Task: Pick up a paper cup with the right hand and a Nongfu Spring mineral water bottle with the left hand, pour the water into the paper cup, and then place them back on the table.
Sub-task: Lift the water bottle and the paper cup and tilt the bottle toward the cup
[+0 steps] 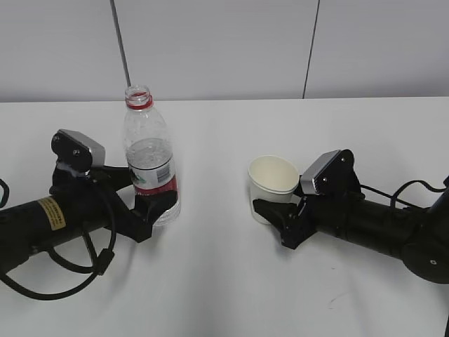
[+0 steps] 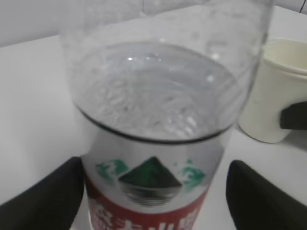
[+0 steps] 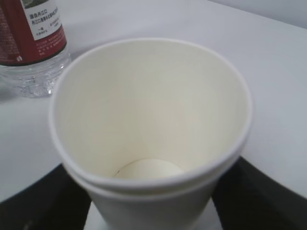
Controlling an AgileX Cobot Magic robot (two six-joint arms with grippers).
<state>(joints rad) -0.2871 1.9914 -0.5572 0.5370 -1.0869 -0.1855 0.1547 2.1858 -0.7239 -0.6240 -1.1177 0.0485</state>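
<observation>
Both tools in place, nothing lifted or poured yet.
The left tool (image 1: 156, 210) brackets the uncapped bottle (image 1: 149, 158), the right tool (image 1: 275, 214) the empty cup (image 1: 272, 184); the bottle is not clamped yet, the cup most likely is. Both stand on the surface (image 1: 224, 295).

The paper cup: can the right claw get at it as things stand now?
Probably yes. The right claw already sits around the paper cup, one finger on each side. Nothing stands between them; the bottle is well apart.
</observation>
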